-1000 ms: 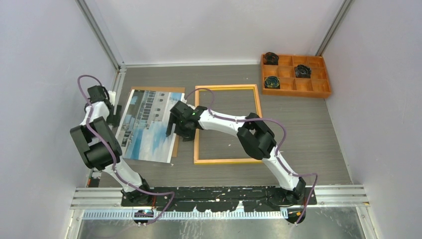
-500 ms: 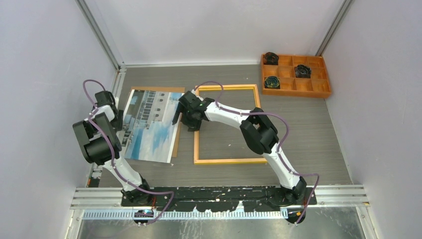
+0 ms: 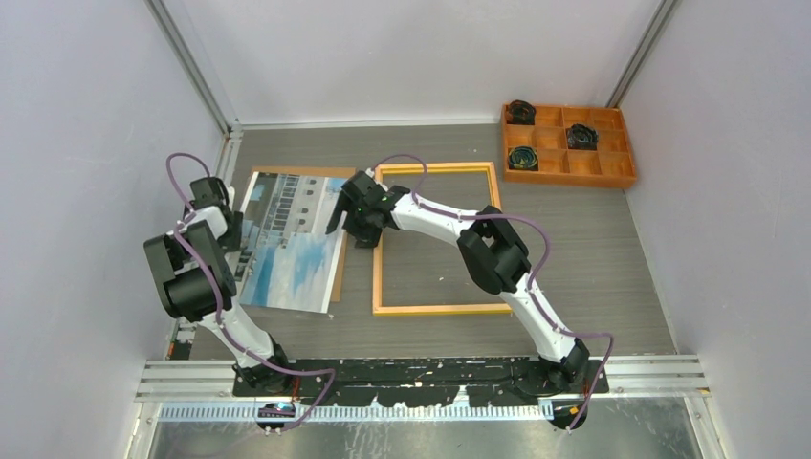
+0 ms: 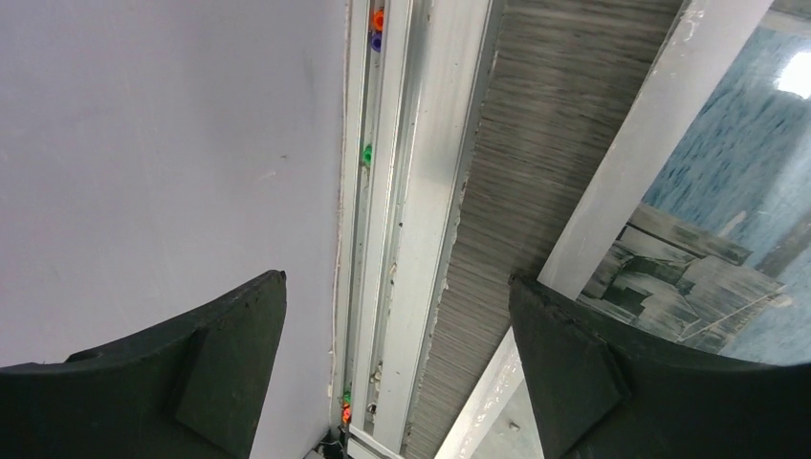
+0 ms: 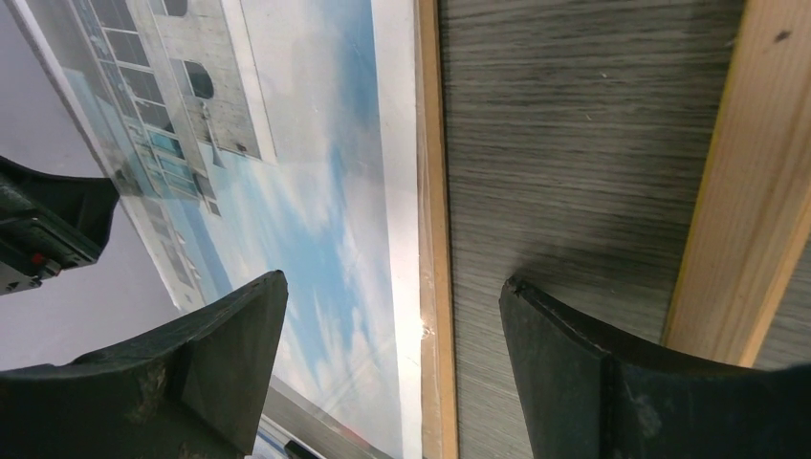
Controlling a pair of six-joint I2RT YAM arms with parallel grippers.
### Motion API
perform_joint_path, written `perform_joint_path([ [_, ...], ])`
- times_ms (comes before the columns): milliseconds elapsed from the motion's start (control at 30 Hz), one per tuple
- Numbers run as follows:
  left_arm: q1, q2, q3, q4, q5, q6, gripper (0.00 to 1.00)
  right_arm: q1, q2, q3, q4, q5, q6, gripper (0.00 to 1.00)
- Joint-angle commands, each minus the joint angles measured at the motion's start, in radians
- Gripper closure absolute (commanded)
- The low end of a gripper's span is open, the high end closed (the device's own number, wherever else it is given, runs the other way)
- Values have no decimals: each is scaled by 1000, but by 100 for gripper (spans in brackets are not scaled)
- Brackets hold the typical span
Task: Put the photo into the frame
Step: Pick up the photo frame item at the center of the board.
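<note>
The photo [image 3: 287, 244], a white building under blue sky, lies face up at the left of the table on a brown backing board [image 3: 339, 273]. The frame [image 3: 377, 277] lies flat to its right with its wood-coloured side up. My right gripper [image 3: 350, 218] hovers open over the gap between them; its fingers straddle the photo's [image 5: 316, 220] right edge and the board [image 5: 435, 239], with the frame [image 5: 746, 191] beside them. My left gripper [image 3: 228, 222] is open at the photo's left edge, over the table strip, with the photo [image 4: 727, 191] at its right finger. Neither gripper holds anything.
An orange compartment tray [image 3: 574, 180] with dark rolls stands at the back right. An aluminium rail [image 4: 421, 191] and the grey wall [image 4: 163, 153] run close along the left gripper's left side. White walls close in the table on three sides.
My right gripper has moved toward the far end, along the gap between photo and frame. The left arm has shifted slightly right, nearer the photo's left edge. Photo and frame have not moved.
</note>
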Motion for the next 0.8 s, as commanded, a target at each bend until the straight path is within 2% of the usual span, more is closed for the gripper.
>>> perform_joint_path([
  [0, -23, -5, -33, 12, 50, -33, 11, -13, 60, -11, 6, -18, 42, 14],
  [400, -100, -57, -118, 42, 47, -18, 11, -19, 40, -59, 89, -50, 83, 14],
  [767, -191, -70, -220, 157, -38, 66, 12, 3, 2, -50, 54, -24, 27, 17],
])
